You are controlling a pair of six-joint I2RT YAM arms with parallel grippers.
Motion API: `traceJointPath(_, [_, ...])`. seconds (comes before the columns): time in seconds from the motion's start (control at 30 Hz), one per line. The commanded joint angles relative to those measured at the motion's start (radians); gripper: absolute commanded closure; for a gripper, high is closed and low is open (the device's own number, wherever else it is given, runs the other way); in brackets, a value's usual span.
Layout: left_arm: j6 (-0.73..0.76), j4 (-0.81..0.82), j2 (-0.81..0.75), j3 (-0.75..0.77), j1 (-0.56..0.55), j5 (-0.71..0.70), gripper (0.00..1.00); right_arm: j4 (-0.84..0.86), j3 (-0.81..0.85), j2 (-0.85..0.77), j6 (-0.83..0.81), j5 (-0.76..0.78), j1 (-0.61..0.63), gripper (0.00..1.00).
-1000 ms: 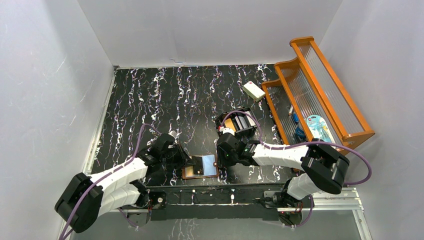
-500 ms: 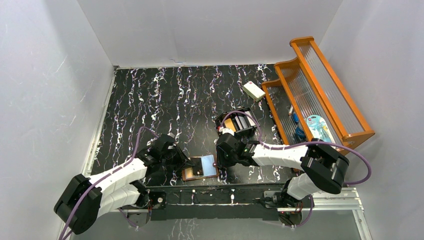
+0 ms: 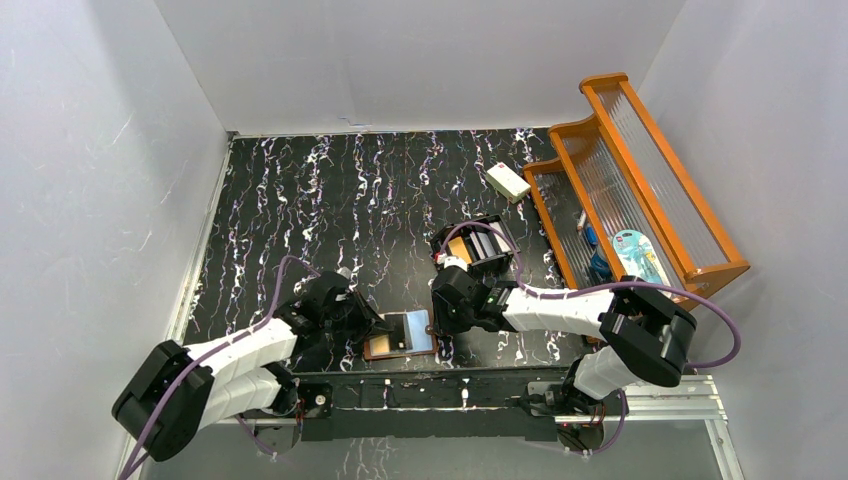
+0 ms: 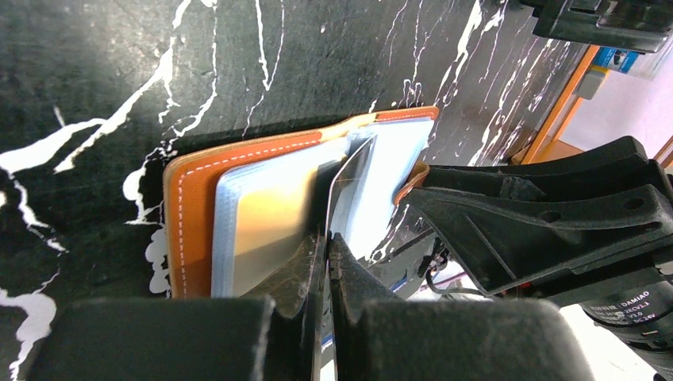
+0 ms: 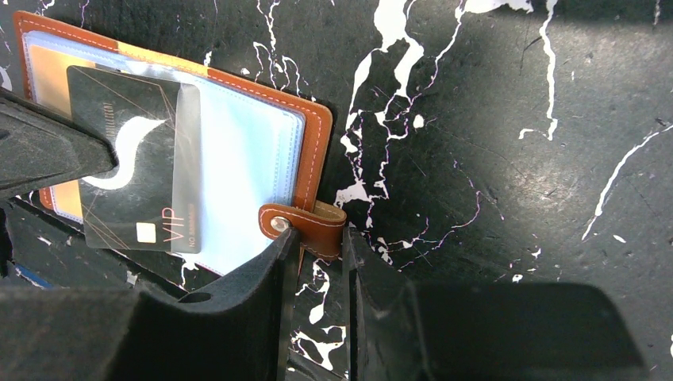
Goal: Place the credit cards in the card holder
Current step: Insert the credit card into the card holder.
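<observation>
Credit card in shut left pincer; right pincer part open at card holder.

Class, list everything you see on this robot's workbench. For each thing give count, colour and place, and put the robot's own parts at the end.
table: one, black with white marbling, under everything.
card holder: one, brown leather with pale blue slots, lying open at the near edge between the arms.
credit card: one, dark grey, marked VIP, over the holder's slots.
black box: one, compartmented, mid-table beyond the right wrist.
white block: one, far right, beside the rack.
rack: one, orange wood, tiered, along the right wall.
packet: one, light blue, in the rack.
left gripper: one, black, shut on the credit card.
right gripper: one, black, part open around the card holder's snap tab.
</observation>
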Motion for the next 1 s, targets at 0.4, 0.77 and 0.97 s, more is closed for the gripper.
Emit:
traceJointPath(0.4, [0.082,0.044,0.075,0.017,-0.002,0.054,0.99,0.003,0.047,0.008,-0.012,0.015,0.008,0.66])
traceJointPath(0.77, [0.15,-0.157,0.061,0.124,-0.007,-0.071,0.63,0.081,-0.009,-0.029,0.076,-0.021,0.008,0.68])
traceJointPath(0.97, [0.204,-0.314,0.022,0.212,-0.006,-0.151,0.49,0.127,-0.039,-0.043,0.11,-0.03,0.008,0.7])
